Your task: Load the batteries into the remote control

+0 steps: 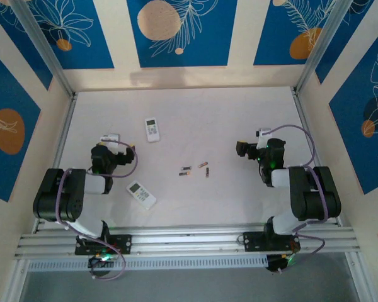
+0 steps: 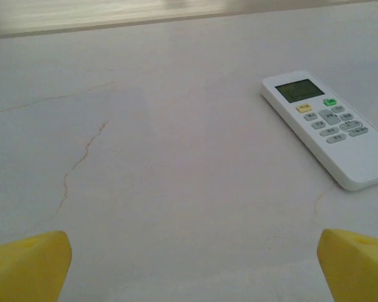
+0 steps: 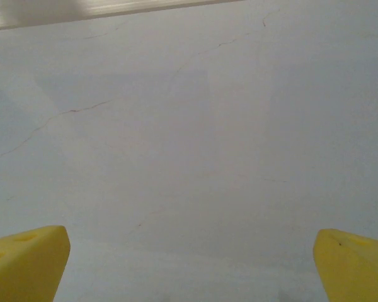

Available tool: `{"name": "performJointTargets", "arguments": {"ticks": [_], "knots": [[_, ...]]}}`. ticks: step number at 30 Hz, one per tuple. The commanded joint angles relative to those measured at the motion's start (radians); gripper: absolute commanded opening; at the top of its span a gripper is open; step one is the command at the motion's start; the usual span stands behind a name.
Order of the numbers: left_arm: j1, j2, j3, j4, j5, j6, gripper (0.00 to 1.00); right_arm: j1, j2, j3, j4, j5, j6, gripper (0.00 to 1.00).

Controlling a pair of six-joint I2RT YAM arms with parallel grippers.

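Four tiny dark-and-copper cylindrical batteries (image 1: 185, 168) are lying loose mid-table, scattered between the two arms. One white rectangular plastic remote control (image 1: 141, 194) is sitting tilted just left of them, nearer the front edge, while a second white remote (image 1: 152, 129) is resting farther back. The left gripper (image 2: 190, 270) is hovering with its yellow fingers spread wide and empty, and the right gripper (image 3: 190, 267) is gaping just as wide over the pale tabletop (image 3: 189, 126).
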Motion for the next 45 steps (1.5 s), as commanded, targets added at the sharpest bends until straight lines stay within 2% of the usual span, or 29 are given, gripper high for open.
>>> {"name": "performJointTargets", "arguments": {"ticks": [1,10,16,19,22,24,27,29,33,35,37,39,42,45], "knots": [[-0.003,-0.001,0.018,0.002,0.027,0.013,1.0,0.003,-0.005,0.018,0.012,-0.004,-0.012,0.99],[-0.003,-0.001,0.017,0.004,0.027,0.011,1.0,0.002,-0.006,0.017,0.013,-0.006,-0.011,0.99],[-0.003,-0.002,0.0,0.036,-0.051,-0.015,1.0,0.0,-0.007,0.015,0.015,-0.008,-0.01,0.99],[-0.003,-0.004,-0.003,0.04,-0.05,-0.017,1.0,-0.003,-0.012,0.014,0.017,-0.013,-0.008,0.99],[-0.003,-0.018,-0.011,0.044,-0.032,-0.005,1.0,-0.002,-0.063,0.045,-0.08,0.005,0.002,0.99],[-0.003,-0.083,-0.026,0.03,-0.04,-0.008,1.0,0.001,-0.142,0.096,-0.241,0.025,0.016,0.99],[-0.017,-0.31,0.016,-0.231,-0.112,-0.031,1.0,0.01,-0.306,0.229,-0.607,0.053,0.206,0.99],[-0.023,-0.445,0.117,-0.492,-0.147,-0.182,1.0,0.021,-0.376,0.348,-0.87,0.006,0.352,0.99],[-0.069,-0.487,0.356,-0.956,-0.072,-0.383,1.0,0.084,-0.385,0.528,-1.23,-0.112,0.492,0.99],[-0.095,-0.424,0.48,-1.146,-0.016,-0.481,1.0,0.141,-0.367,0.598,-1.338,-0.139,0.515,0.99],[-0.132,-0.327,0.588,-1.269,0.016,-0.515,1.0,0.2,-0.336,0.645,-1.416,-0.138,0.55,0.99],[-0.181,-0.208,0.708,-1.378,-0.016,-0.507,1.0,0.264,-0.3,0.685,-1.468,-0.151,0.574,0.99],[-0.258,-0.014,0.867,-1.455,-0.063,-0.458,1.0,0.373,-0.252,0.733,-1.521,-0.126,0.588,0.99],[-0.284,0.167,0.996,-1.481,-0.085,-0.464,1.0,0.463,-0.232,0.732,-1.519,-0.081,0.62,0.99]]}}
